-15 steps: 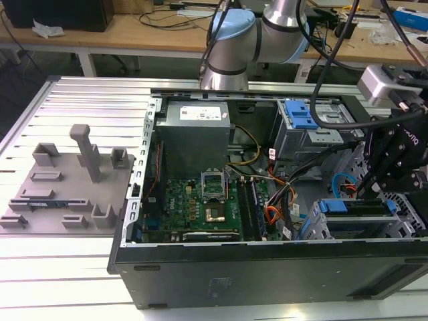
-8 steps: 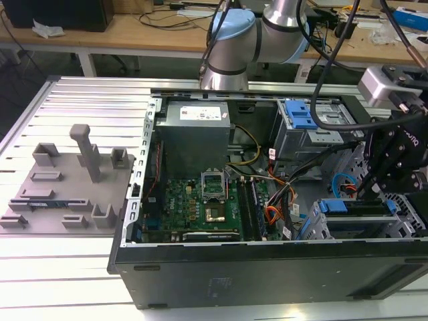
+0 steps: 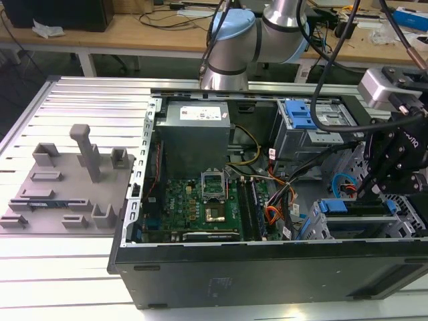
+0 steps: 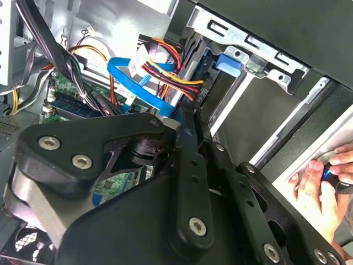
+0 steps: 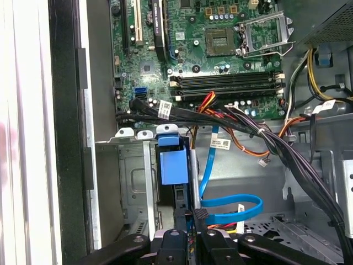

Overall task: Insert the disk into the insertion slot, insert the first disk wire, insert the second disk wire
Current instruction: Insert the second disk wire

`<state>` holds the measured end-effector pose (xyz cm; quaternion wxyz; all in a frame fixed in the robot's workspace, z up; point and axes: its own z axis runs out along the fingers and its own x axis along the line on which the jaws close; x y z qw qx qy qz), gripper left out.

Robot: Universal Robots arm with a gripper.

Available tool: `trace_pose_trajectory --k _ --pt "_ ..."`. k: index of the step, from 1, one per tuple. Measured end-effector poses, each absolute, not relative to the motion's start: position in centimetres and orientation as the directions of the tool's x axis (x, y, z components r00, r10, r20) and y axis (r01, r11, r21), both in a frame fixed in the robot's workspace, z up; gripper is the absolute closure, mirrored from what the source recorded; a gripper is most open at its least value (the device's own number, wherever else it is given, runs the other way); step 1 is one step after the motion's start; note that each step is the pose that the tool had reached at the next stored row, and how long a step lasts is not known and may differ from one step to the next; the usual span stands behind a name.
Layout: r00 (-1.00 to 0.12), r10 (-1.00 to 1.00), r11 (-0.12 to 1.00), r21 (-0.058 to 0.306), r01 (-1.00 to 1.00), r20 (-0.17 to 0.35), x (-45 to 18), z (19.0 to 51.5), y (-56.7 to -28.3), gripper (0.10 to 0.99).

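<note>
The disk (image 3: 332, 206) sits in the insertion slot (image 3: 311, 229) at the near corner of the open computer case, on the exterior view's right. Its blue carrier (image 5: 172, 165) stands at the mouth of the grey cage (image 5: 132, 182). My gripper (image 3: 374, 192) hangs just above the disk. In both wrist views the fingers are close together. They pinch the dark end of a blue flat wire (image 5: 231, 203), which loops beside the disk. The gripper (image 5: 193, 223) is right behind the carrier. The same wire (image 4: 132, 83) runs up to the gripper (image 4: 190, 130). A red-yellow-black wire bundle (image 4: 165, 69) ends beside it.
A thick black cable bundle (image 5: 265, 138) crosses above the motherboard (image 5: 220, 44). A larger bay with a blue latch (image 3: 301, 114) and a grey power supply (image 3: 194, 130) stand further back. Grey fixtures (image 3: 73, 180) lie outside the case. A person's hand (image 4: 325, 182) rests beside the case.
</note>
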<state>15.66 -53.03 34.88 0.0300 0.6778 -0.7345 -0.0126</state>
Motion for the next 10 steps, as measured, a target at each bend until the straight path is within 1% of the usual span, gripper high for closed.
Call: trace_pose_trajectory --k 10 --pt "-0.079 -0.996 0.081 0.059 -0.995 0.027 15.73 34.56 -53.09 0.925"
